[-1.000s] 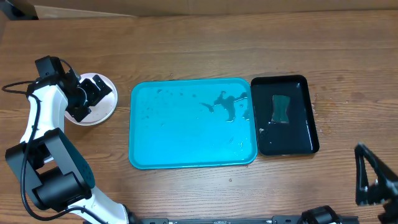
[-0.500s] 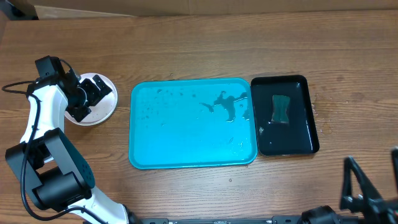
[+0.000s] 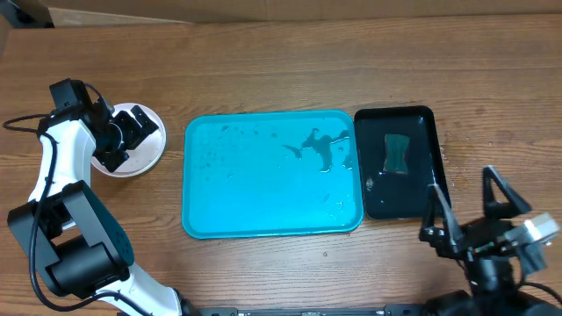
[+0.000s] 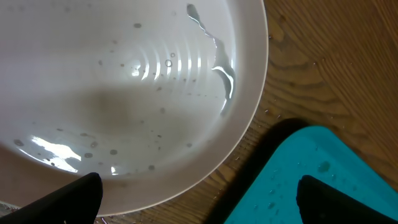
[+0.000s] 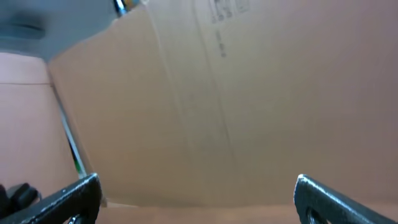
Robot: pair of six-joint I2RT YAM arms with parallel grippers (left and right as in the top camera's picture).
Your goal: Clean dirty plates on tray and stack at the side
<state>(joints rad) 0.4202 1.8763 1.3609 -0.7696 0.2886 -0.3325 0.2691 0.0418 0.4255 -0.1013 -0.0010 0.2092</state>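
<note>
A white plate (image 3: 149, 151) sits on the table left of the turquoise tray (image 3: 263, 211). My left gripper (image 3: 128, 139) hovers over it, open and empty. The left wrist view shows the plate (image 4: 143, 93) wet with droplets, with a corner of the tray (image 4: 323, 180) beside it and my open jaws (image 4: 199, 199) just above. The tray holds no plates, only dark smears and water near its far right. The light blue and yellow-green plates are out of sight. My right gripper (image 3: 470, 206) is open and empty near the front right table edge. Its wrist view (image 5: 199, 199) shows only blurred cardboard.
A narrow black tray (image 3: 435, 132) stands right of the turquoise tray, with water and a green sponge (image 3: 397, 154) in it. Cardboard boxes line the far table edge (image 3: 263, 10). My right arm stands just in front of the black tray.
My right arm has come up from the bottom right edge, moving left and further into view just in front of the black tray. The left arm and plate have not moved.
</note>
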